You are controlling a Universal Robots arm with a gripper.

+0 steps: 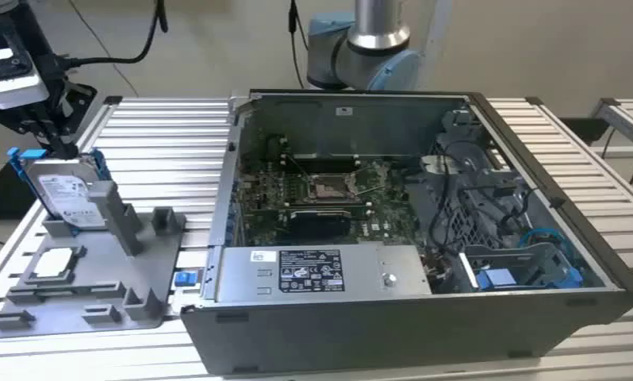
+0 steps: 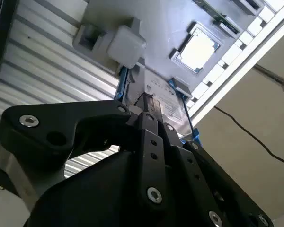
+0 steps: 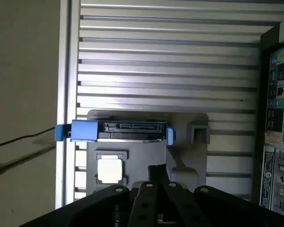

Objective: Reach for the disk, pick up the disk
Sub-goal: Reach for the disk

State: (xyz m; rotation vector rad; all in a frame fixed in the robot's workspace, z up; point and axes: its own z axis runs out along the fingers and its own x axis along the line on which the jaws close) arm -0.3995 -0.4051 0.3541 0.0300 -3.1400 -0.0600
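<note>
Disk (image 1: pixel 63 194) stood on edge in a slot at the far corner of the grey fixture (image 1: pixel 152 262). The fixture lay near the table (image 1: pixel 158 135) edge on the exterior view's left. The gripper (image 1: pixel 59 147) hung at the disk's upper edge. Contact could not be confirmed, and an onlooker could not tell whether the claw was released or clenched.

Hazards, as judged:
- A descent off the centre line would probably land on the connector end or on the blue bracket (image 1: pixel 18 167) instead of the metal body. A hold on the bracket alone would likely flex the plastic and let the disk slip.
- A lift out of line with the slot could bind the disk against the grey post (image 1: pixel 105 202) just in front of it and drag the fixture upward.
- A dropped disk could strike the small chip (image 1: pixel 54 264) seated nearer the fixture's front edge.

Orientation: long axis upright. The connector end pointed up toward the gripper, and the labelled face was turned toward the fixture's front edge. The open computer case (image 1: pixel 401 317) stood beside the fixture, toward the exterior view's right.
</note>
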